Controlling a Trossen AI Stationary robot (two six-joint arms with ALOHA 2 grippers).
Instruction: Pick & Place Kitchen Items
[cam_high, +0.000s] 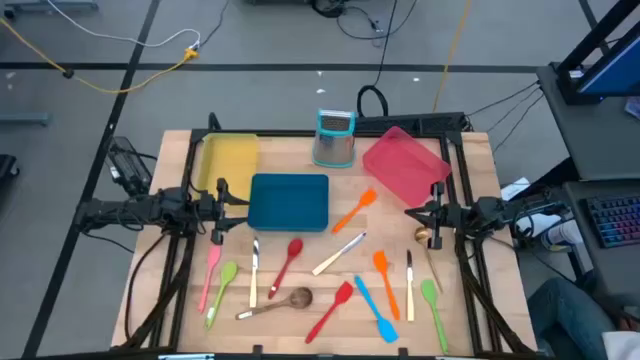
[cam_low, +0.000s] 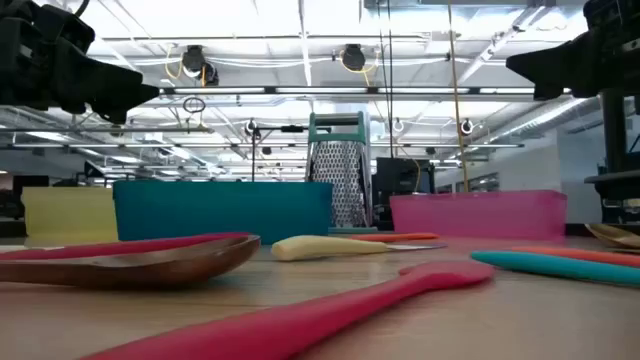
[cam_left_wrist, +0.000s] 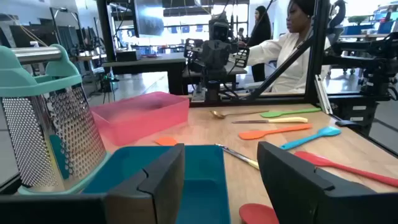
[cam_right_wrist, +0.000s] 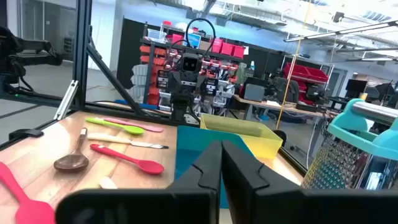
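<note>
Wooden tabletop, utensils spread loose across the near half; none sits in a tray yet as far as I can see. My left gripper hangs at the left edge with fingers partly open and nothing between them, the blue tray just ahead of it. My right gripper waits at the right edge, fingers pressed together, empty.

Nearest to my left gripper: the pink spatula and green spoon, below and slightly inboard of it, lying side by side. Farther inboard lie the red spoon and wooden spoon. Near my right gripper: an orange spatula, a green spatula and a cream-handled knife.

Judgement: first pick not yet begun. To do it well, I would take the pink spatula with the left gripper, turning the wrist so the fingers straddle the handle crosswise. Grip mid-handle, where it balances. The green spoon lies close alongside; come down on the outer side so a finger does not catch it. Handles are slim and lie flat, so descend fully before closing. The blue tray seems the closest drop.
</note>
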